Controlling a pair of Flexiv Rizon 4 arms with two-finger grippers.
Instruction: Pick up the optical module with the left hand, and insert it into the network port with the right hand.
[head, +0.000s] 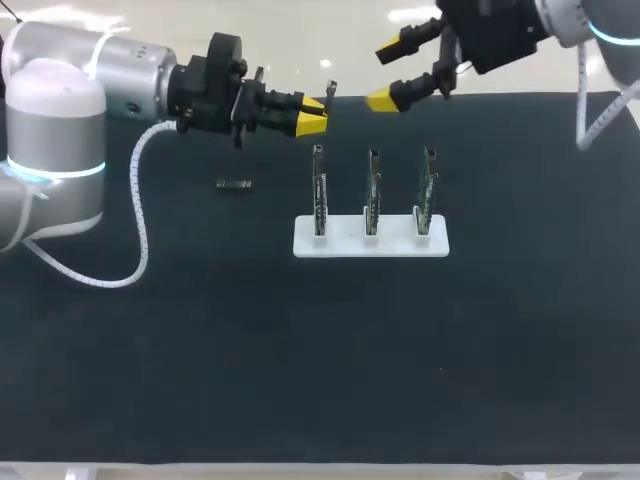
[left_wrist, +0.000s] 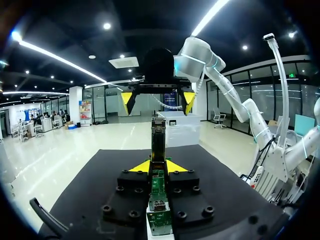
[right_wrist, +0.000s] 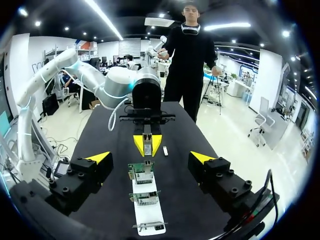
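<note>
My left gripper (head: 312, 115) hangs above the table's far side, left of the board stand, shut on a slim optical module (head: 328, 94) that sticks out past its yellow tips. In the left wrist view the module (left_wrist: 158, 137) stands upright between the fingers of the left gripper (left_wrist: 158, 166). My right gripper (head: 384, 74) faces it from the far right, wide open and empty, a short gap away. The right wrist view shows the right gripper (right_wrist: 150, 157) with its fingers spread, and the left gripper (right_wrist: 147, 144) ahead. Three upright circuit boards (head: 372, 190) with ports sit in a white stand (head: 340, 245).
A second small module (head: 233, 184) lies flat on the black mat, left of the stand. The left arm's white cable (head: 140, 230) loops down onto the mat. The boards (right_wrist: 142, 172) stand in a row below and between both grippers.
</note>
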